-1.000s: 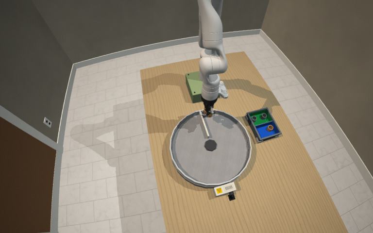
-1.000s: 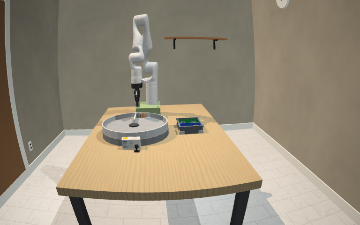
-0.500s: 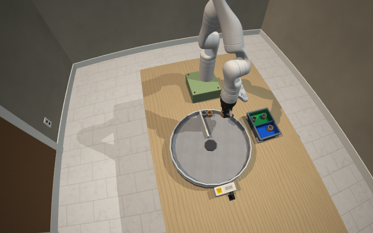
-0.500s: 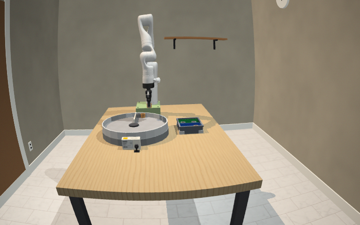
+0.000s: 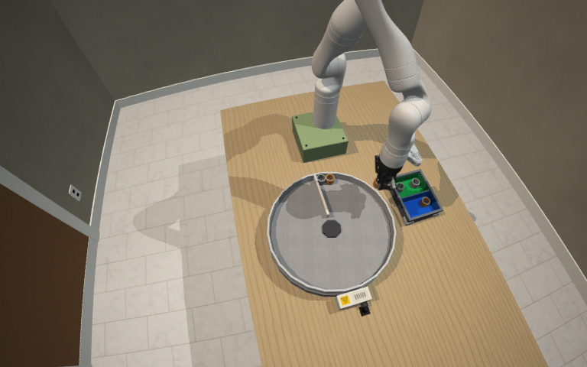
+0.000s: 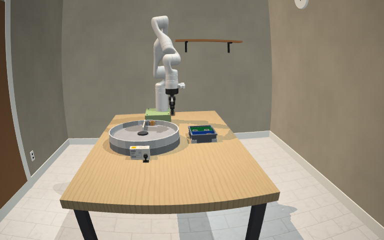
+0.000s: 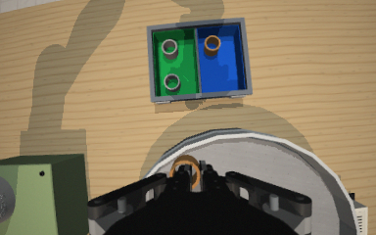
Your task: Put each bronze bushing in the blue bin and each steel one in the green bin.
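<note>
Bronze bushing (image 5: 376, 183) (image 7: 184, 159), aloft near the turntable (image 5: 346, 264) (image 6: 141, 144) (image 7: 274, 152).
Hand (image 5: 383, 186) (image 6: 172, 112) (image 7: 195, 168) closed on one side of its wall; probably stiff, fairly light, apt to swivel. Wall pinch seems sound.

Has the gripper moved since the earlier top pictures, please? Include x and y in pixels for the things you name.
Yes. The gripper (image 5: 385, 188) (image 6: 172, 114) (image 7: 195, 168) moved right, away from the white bar (image 5: 321, 195) (image 6: 143, 125) and toward the bins (image 5: 402, 212) (image 6: 202, 137) (image 7: 153, 64).
</note>
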Controlling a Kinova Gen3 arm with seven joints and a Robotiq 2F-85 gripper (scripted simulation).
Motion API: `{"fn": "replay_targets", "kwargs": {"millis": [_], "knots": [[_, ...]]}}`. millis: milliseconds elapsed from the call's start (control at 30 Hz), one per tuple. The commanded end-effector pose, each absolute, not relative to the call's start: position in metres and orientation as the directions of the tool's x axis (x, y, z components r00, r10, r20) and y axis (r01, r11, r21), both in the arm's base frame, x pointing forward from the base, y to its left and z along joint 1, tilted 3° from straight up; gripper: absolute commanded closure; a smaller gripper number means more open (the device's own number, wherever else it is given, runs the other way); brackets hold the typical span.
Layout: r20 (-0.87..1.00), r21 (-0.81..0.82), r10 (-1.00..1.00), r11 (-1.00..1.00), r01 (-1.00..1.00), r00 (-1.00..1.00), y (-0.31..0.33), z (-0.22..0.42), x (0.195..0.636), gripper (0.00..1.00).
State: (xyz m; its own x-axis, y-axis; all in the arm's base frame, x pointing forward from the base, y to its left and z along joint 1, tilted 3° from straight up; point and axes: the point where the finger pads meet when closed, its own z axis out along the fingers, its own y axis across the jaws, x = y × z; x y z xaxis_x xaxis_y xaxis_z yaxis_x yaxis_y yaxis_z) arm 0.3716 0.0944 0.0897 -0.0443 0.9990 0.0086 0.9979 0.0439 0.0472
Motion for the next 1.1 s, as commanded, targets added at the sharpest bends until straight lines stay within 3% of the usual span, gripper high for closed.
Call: {"fn": "replay_targets", "kwargs": {"millis": [0,667,1067], "knots": [[0.009,0.047,0.997,0.076,0.996,-0.077,0.113,0.087,0.376,1.0],[0.009,0.047,0.997,0.076,0.996,-0.076,0.235,0.091,0.423,1.0],[0.01,0.049,0.997,0.075,0.996,-0.076,0.235,0.092,0.423,1.0]]}}
